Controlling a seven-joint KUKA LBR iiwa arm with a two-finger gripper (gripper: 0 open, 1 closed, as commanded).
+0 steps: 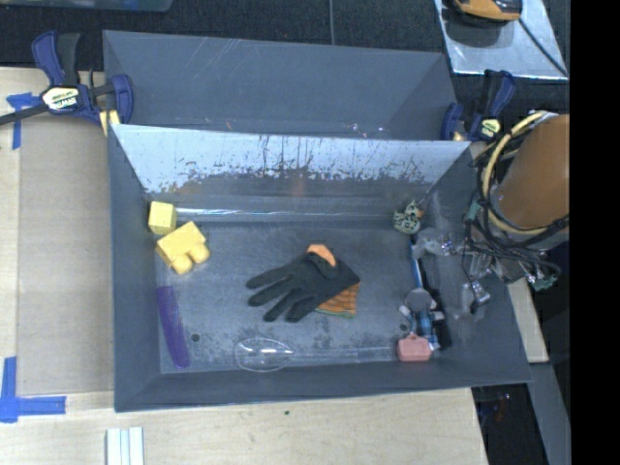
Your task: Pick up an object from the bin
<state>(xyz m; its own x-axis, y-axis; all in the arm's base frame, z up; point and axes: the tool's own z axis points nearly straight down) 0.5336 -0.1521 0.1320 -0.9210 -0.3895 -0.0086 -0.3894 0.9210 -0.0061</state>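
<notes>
Two yellow pieces lie at the left of the bin (291, 95): a small yellow cube (162, 216) in the far-left corner of the floor and, just below it, a larger notched yellow block (182, 246). One purple stick (172, 325) lies along the left wall, lower in the frame. One clear plastic piece (262, 355) lies at the near edge of the floor, its outline hard to make out against the grey.

One black glove (303, 284) lies flat in the middle, its fingers pointing lower left. Orange shows at two spots by its cuff, a rounded bit (321, 256) above and a patterned patch (341, 304) below. Whether these are one thing cannot be told, since the glove covers what lies between them.

One small mottled thing (408, 219) sits in the far-right corner. Four more things cluster along the right wall: a blue rod (418, 277), a grey round piece (418, 303), a dark piece (438, 335) too small to identify, and a pink block (415, 349).

One arm enters from the right edge, with an orange cover (538, 172) and a tangle of cables (504, 250). The jaws hang over the bin's right sloping wall, nearest the blue rod and the grey round piece. They are lost among metal and cable, so I cannot tell whether they are apart or together.

The bin's floor is scuffed grey metal, and its far wall is streaked with dark drips.
</notes>
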